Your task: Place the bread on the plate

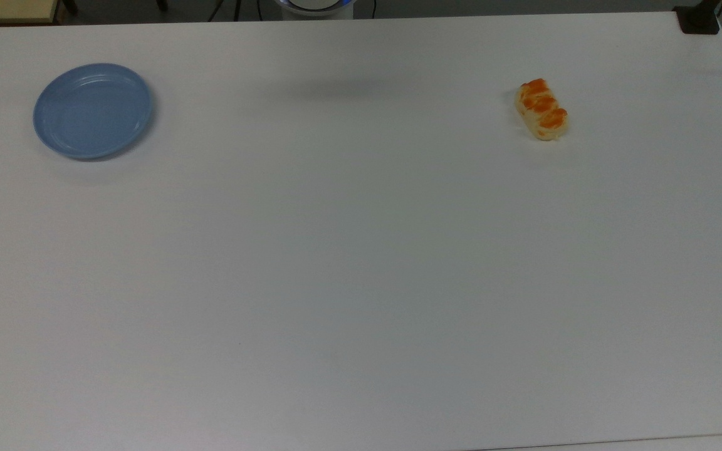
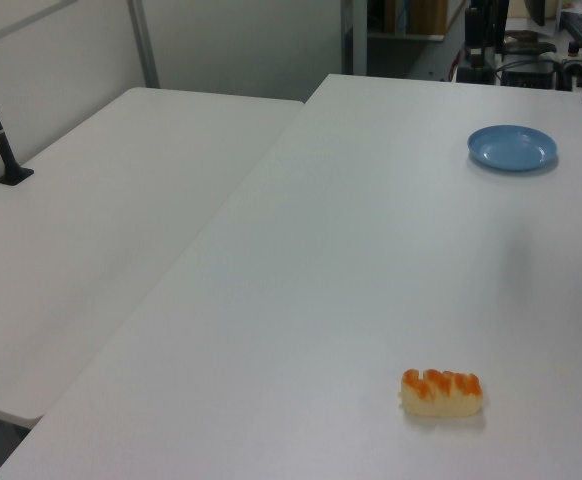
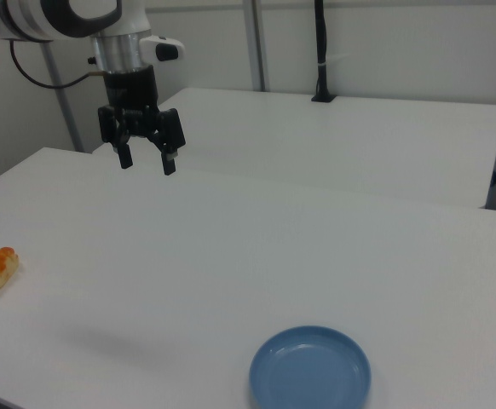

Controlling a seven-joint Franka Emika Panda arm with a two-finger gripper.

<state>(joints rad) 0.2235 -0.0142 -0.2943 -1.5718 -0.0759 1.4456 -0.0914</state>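
Two task things are sitting well apart on the white bench (image 1: 361, 250): bread (image 1: 541, 109) lying at the top view's right, plate (image 1: 93, 110) at the top view's left. Pincer (image 3: 146, 162) is hanging high above the bench, fingers spread, grasping nothing.

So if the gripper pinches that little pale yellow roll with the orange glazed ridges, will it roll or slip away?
The pale yellow roll with orange glazed ridges lies flat on its long side, so it probably won't roll. It looks toy-like and small, likely light. Its glossy-looking ridges might slip; its plainer sides seem safer.
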